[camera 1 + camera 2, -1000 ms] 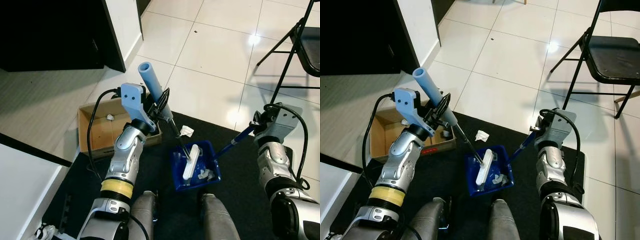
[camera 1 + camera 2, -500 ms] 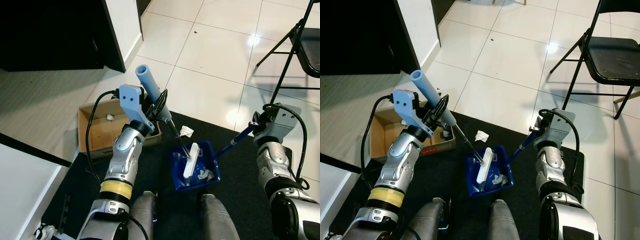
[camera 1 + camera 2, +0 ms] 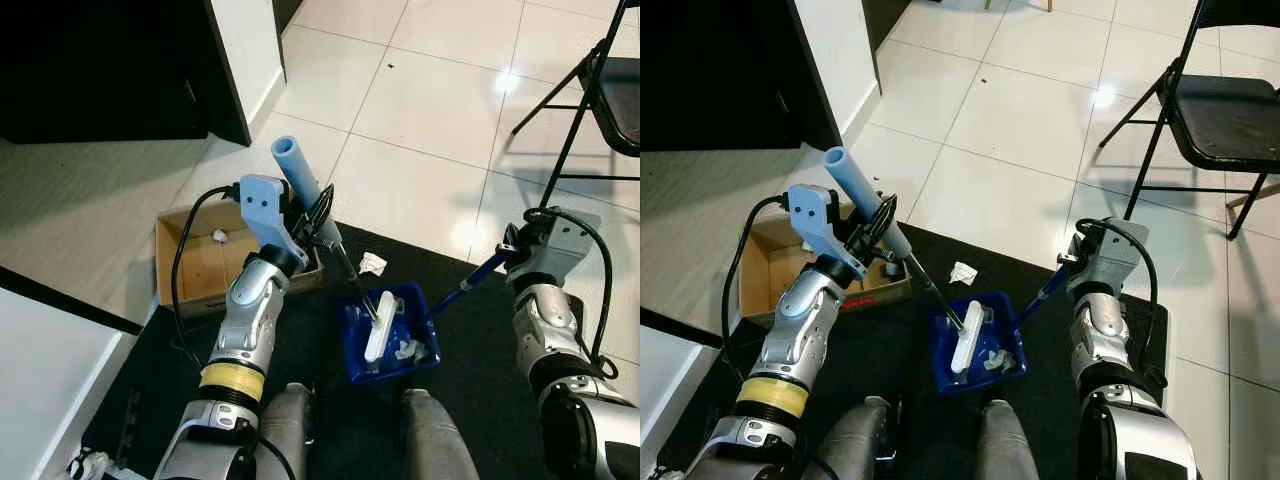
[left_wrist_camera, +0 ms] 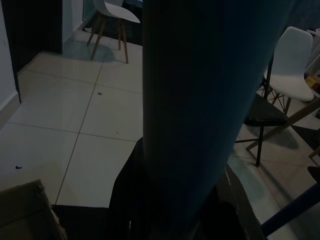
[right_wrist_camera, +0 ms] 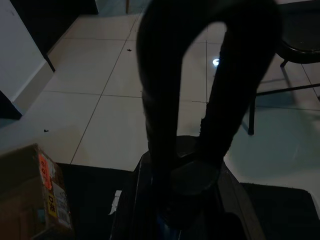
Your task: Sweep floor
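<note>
My left gripper (image 3: 318,222) is clamped on the brush handle (image 3: 300,175) — light blue grip up, thin shaft slanting down to the white brush head (image 3: 380,325) inside the blue dustpan (image 3: 388,338). My right gripper (image 3: 512,250) is closed on the dustpan handle (image 3: 468,282). The dustpan sits on the black mat (image 3: 320,400), white scraps (image 3: 408,349) in it. A crumpled paper (image 3: 372,263) lies on the mat just beyond the pan. Cardboard box (image 3: 195,262) beside my left arm, folding chair (image 3: 600,90) over on the tile floor (image 3: 420,110).
</note>
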Controlling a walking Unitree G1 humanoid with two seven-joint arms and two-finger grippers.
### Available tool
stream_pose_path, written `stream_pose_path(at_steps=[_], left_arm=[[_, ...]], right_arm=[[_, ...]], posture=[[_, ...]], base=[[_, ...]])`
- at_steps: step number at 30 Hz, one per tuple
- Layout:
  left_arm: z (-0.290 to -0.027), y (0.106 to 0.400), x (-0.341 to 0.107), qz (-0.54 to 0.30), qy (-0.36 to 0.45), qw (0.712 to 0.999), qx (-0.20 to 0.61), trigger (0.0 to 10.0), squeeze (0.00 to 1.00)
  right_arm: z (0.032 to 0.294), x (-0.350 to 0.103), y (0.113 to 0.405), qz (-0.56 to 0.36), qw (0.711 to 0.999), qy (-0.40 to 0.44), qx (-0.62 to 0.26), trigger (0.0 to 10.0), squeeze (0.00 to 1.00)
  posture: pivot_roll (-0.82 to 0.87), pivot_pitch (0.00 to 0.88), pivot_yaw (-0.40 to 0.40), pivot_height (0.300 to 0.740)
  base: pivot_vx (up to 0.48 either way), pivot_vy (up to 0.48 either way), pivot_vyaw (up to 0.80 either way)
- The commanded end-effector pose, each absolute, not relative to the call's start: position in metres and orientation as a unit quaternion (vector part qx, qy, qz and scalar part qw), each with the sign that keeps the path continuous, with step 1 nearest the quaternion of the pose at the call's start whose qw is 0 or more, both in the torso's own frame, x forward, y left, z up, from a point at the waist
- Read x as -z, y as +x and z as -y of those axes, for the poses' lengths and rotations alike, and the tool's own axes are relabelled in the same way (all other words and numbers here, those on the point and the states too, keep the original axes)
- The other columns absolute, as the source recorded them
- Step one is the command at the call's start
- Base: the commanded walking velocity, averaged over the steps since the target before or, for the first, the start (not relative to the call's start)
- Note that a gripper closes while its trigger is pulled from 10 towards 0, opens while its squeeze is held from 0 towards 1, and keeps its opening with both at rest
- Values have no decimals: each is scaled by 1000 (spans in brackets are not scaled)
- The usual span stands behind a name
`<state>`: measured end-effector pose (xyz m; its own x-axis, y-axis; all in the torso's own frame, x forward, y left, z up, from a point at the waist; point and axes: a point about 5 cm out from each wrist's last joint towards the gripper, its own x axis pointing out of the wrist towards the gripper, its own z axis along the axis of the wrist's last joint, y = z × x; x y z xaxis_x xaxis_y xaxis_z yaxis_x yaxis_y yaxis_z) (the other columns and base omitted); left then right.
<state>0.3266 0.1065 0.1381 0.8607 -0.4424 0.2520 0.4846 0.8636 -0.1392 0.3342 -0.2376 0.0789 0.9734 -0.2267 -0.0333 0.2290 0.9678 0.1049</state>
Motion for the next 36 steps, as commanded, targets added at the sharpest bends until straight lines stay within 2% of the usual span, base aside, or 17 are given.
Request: stream_pose_path(at_steps=[1,36], left_arm=[[-114,326,-138,116,-90,961,232,10000,0],[-127,333,-138,126,-87,967,202,10000,0]], right_arm=[[235,-67,329,-37,991,59,111,10000,0],[236,-70,331,-36,991,44,121,10000,0]], posture=[[5,166,6,740],[6,84,-2,740]], base=[[0,0,0],[0,0,0]])
